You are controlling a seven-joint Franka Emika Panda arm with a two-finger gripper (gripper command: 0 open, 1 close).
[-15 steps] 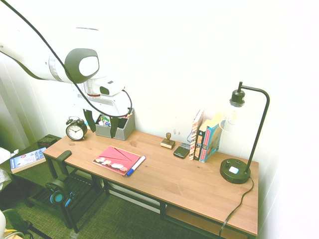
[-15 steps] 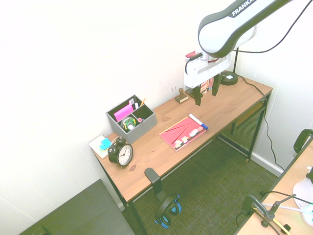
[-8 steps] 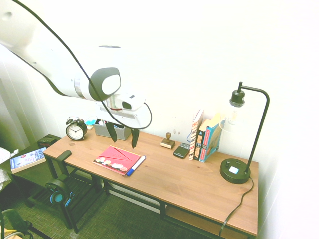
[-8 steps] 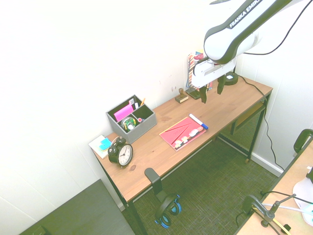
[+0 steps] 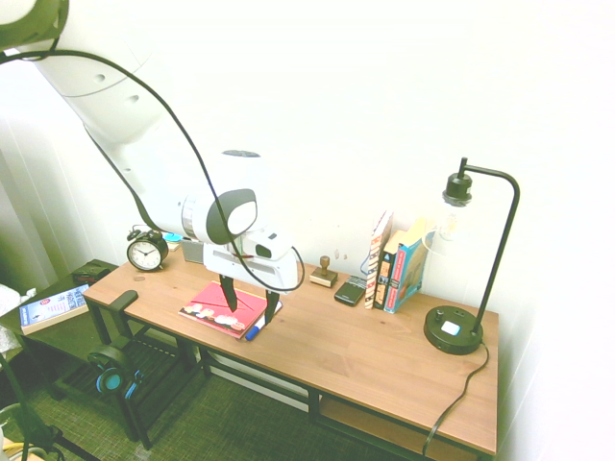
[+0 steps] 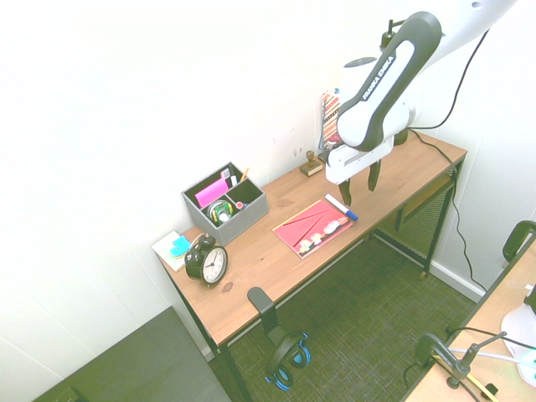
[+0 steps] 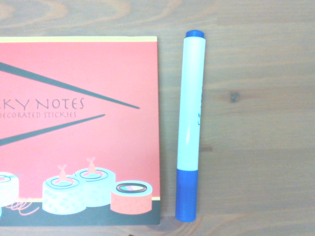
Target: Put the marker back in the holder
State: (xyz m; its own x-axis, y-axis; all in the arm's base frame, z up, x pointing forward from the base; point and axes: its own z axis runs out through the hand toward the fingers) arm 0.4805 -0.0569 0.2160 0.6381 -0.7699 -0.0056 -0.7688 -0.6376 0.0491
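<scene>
The marker (image 7: 191, 128), white with a blue cap, lies flat on the wooden desk against the edge of a red sticky-notes booklet (image 7: 78, 128). My gripper (image 6: 358, 188) hangs open just above the marker (image 6: 339, 207), fingers pointing down and holding nothing. From the other side the gripper (image 5: 250, 303) hides most of the marker (image 5: 254, 330); only its blue end shows. The grey holder (image 6: 224, 201) stands at the back of the desk, well away from the gripper, with small items in its compartments.
A black alarm clock (image 6: 208, 261) stands near the holder. A wooden stamp block (image 5: 324, 274), a phone (image 5: 350, 290), upright books (image 5: 399, 269) and a black desk lamp (image 5: 456, 331) line the wall side. Headphones (image 6: 285, 356) hang off the desk's front edge.
The arm has swung away from the holder end of the desk and dropped down over the marker. The gripper stayed open. The marker and booklet have not moved.
</scene>
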